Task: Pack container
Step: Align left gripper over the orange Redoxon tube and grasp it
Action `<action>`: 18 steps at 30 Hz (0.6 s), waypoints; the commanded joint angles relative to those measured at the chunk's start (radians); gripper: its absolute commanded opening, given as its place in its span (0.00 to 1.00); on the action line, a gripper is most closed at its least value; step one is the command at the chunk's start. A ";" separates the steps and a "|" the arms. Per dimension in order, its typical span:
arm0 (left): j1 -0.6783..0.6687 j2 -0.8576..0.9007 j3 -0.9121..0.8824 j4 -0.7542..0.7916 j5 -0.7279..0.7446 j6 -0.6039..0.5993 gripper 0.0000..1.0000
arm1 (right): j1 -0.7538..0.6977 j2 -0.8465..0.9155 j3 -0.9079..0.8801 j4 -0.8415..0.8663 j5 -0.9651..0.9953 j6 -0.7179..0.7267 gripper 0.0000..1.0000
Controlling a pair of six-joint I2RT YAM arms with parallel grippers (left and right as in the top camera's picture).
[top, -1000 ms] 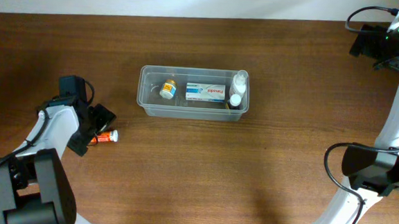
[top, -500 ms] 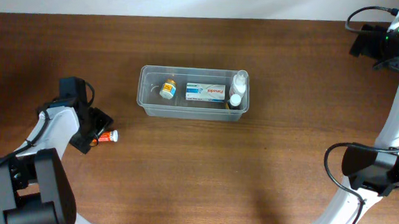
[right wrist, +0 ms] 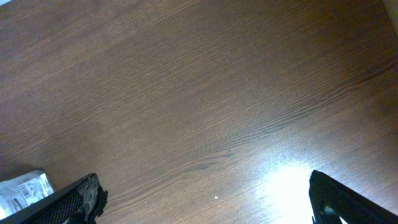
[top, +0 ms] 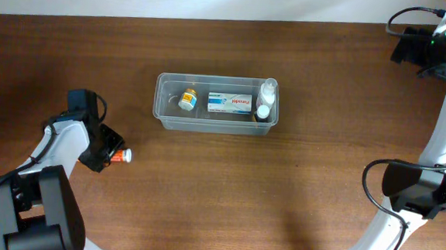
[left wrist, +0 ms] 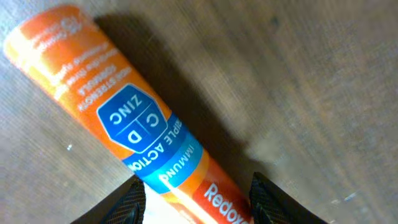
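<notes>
Left fingers (left wrist: 132, 204) flank the orange tube (left wrist: 124, 112) on the desk (top: 281, 190) — grip or gap, cannot tell. Tube's lower end is cut off; overhead shows only its cap (top: 126, 155) and a bit of its body. Right fingers (right wrist: 74, 199) spread wide. Container (top: 162, 98) sits mid-desk — a short stretch of desk between it and the tube.

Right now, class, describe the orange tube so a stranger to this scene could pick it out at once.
Start at the clear container in the middle of the wooden table. Off to one side, the left claw straddles the orange tube, lying flat on the wood. Nothing in the container matches its bright orange body, white cap and blue ZINC badge.
</notes>
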 commanded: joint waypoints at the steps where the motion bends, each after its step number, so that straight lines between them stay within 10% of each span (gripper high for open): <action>1: 0.007 0.007 -0.010 -0.027 -0.006 0.045 0.53 | -0.001 -0.008 0.007 0.000 0.008 -0.003 0.98; 18: 0.007 0.007 -0.010 -0.126 -0.007 0.236 0.29 | -0.001 -0.008 0.007 0.000 0.008 -0.003 0.99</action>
